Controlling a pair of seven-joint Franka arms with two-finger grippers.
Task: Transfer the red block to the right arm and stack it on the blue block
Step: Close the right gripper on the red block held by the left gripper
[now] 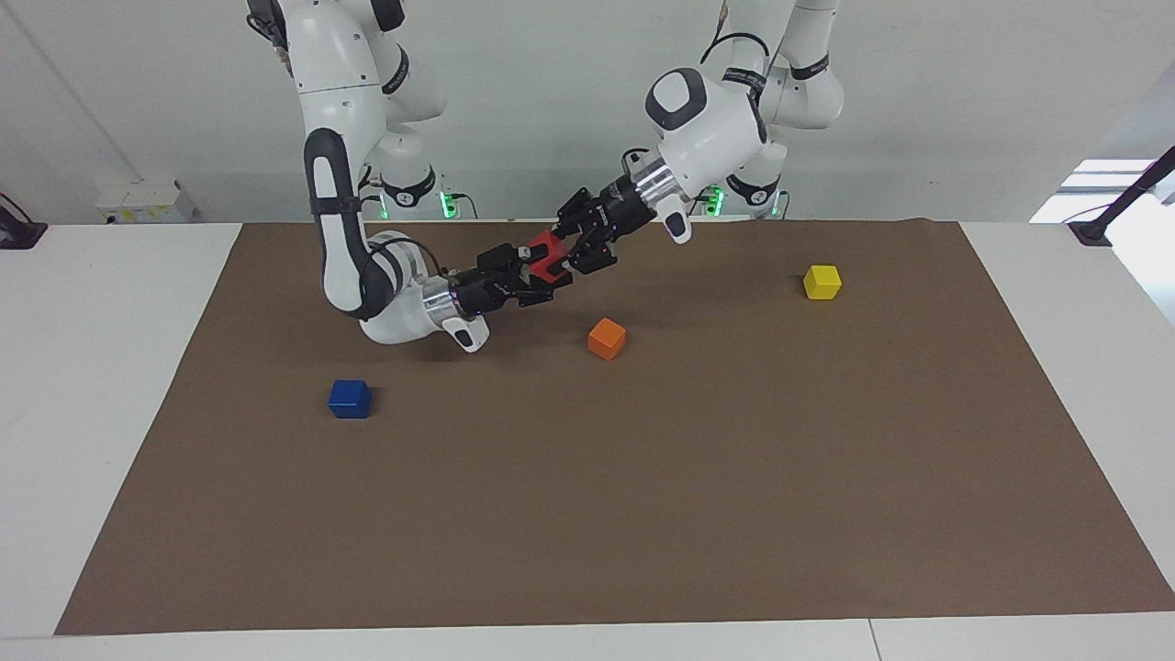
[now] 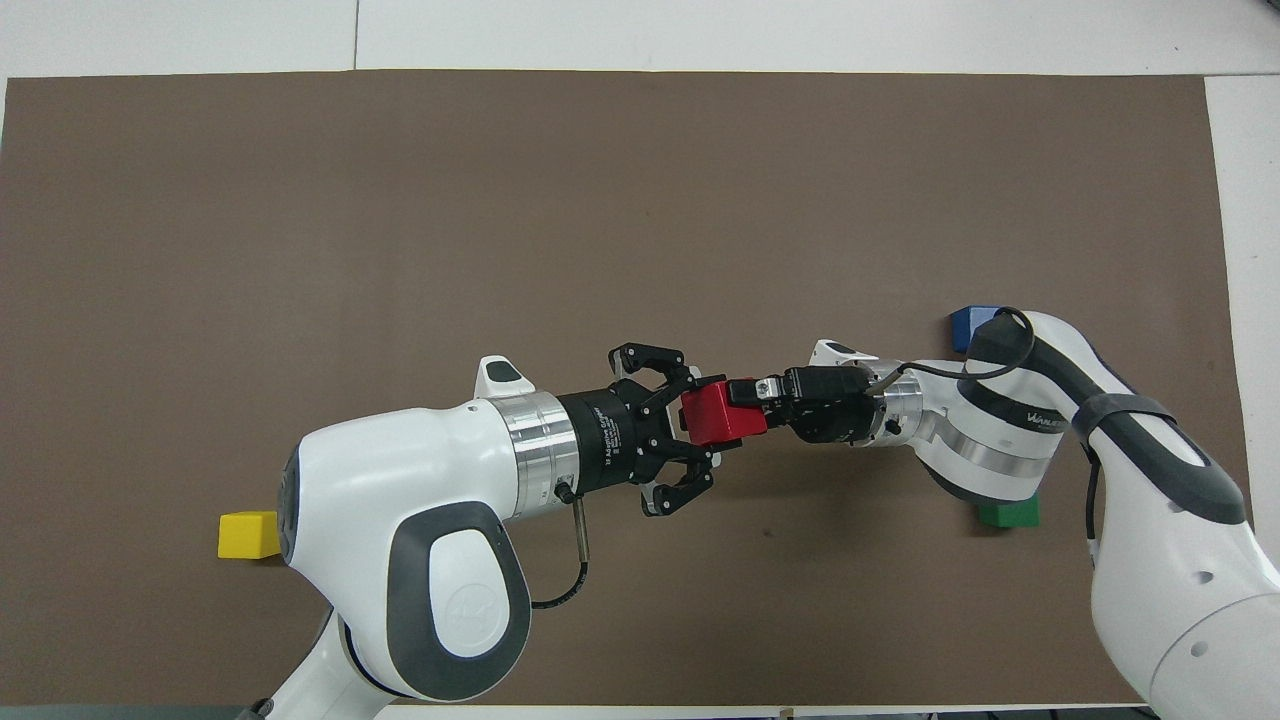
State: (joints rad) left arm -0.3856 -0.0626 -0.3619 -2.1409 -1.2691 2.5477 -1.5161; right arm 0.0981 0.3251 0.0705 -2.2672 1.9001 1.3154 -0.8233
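Facing view, and we are right in the middle of the handover! The left tool (image 1: 565, 254) is clamped tight on the red block (image 1: 549, 255), holding it up in the air over the brown mat (image 1: 643, 477). The right tool (image 1: 532, 268) comes in from the eight o'clock side with its fingers spread apart, bracketing the block but not closed on it.

So, by my reading, the pickup is done and the pass is only half made. The right tool has to close, the left has to let go, and then comes the carry and the stack.

The blue block (image 1: 350, 398) sits alone on the mat, at about seven o'clock from the red one and well apart from it, with nothing on top. An orange block (image 1: 606, 339) lies at five o'clock from the handover, and a yellow block (image 1: 822, 282) sits out at three o'clock. From overhead, a green block (image 2: 1010, 514) peeks out under the right arm (image 2: 1000, 440).

As for writing, the left tool's black collar carries fine white lettering, possibly "Adaptive Gripper". The right arm shows a word starting "WANDEL"; the rest I cannot make out.
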